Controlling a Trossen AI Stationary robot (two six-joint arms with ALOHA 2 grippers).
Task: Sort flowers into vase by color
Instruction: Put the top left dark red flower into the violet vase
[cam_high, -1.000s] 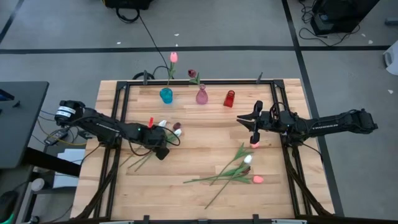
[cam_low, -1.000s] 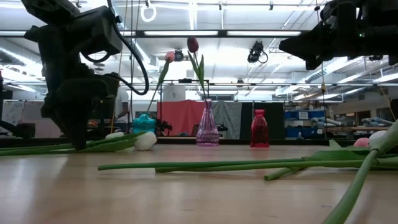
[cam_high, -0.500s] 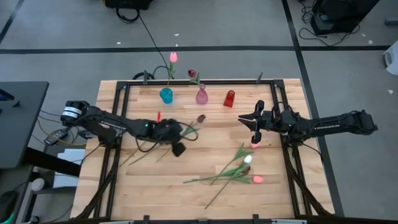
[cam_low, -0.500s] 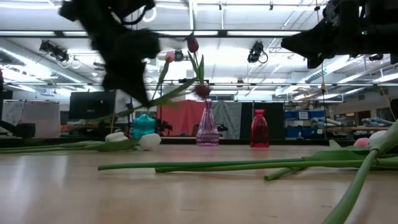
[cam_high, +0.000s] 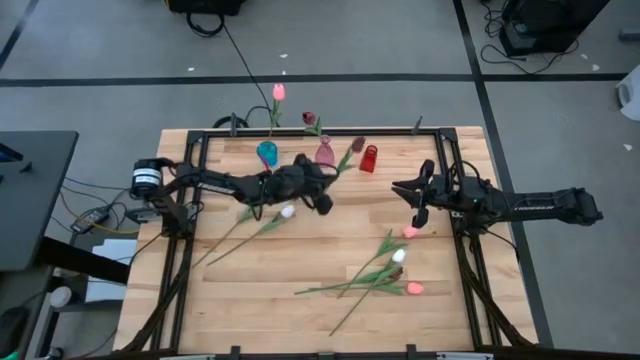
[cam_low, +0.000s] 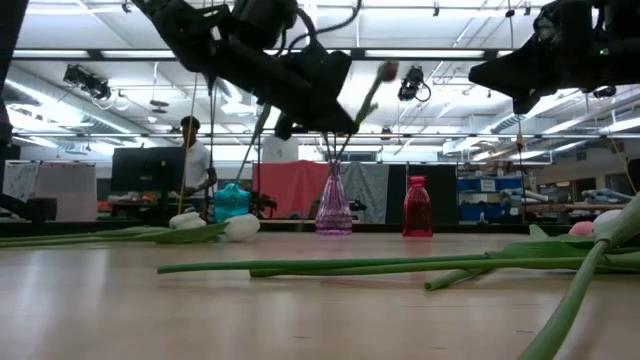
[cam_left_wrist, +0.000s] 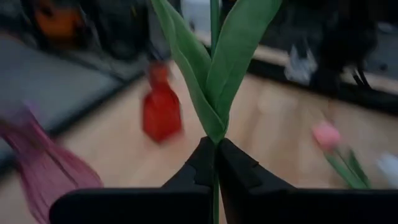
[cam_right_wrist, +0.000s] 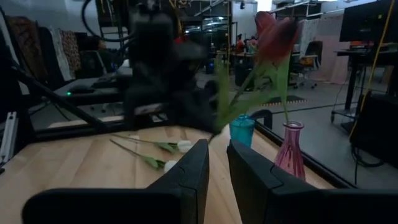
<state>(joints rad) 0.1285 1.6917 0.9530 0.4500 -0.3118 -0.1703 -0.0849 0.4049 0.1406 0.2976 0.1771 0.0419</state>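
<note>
With fingers clamped on a maroon flower (cam_high: 358, 145), left end effector (cam_high: 322, 195) hovers nr counter's (cam_high: 300, 250) far edge. Next, imo: stem into pink vase (cam_high: 324, 154). Right end effector (cam_high: 418, 196) waits w/ a narrow gap, empty.

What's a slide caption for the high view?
Left gripper carries a maroon tulip toward the pink vase.

Two dark, slender jointed arms — white lettering along the right one.

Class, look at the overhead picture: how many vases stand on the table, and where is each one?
3, in a row along the table's far edge: a teal vase on the left, a pink vase in the middle, and a red vase on the right. None seems hidden.
</note>
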